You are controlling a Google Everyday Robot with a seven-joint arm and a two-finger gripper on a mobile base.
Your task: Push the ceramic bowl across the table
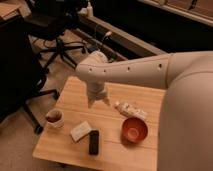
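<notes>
The pale robot arm (145,70) reaches out over the light-wood table (60,145). The ceramic bowl (134,129) sits upright on the table's right part. The gripper (98,103) hangs up-left of the bowl, well apart from it, jaws apart and empty. A crumpled white packet (131,110) lies just behind the bowl. A white block (81,131), a dark flat slab (93,142) and a small cup (54,118) lie to the bowl's left.

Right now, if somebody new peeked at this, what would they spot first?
The huge cream-coloured robot arm stretching in from the right, its jaws hanging above the middle of the low light-wood plank table. Next, the glossy round orange-red ceramic bowl on the table's right side, and the small white cup of dark liquid at the left edge.
</notes>
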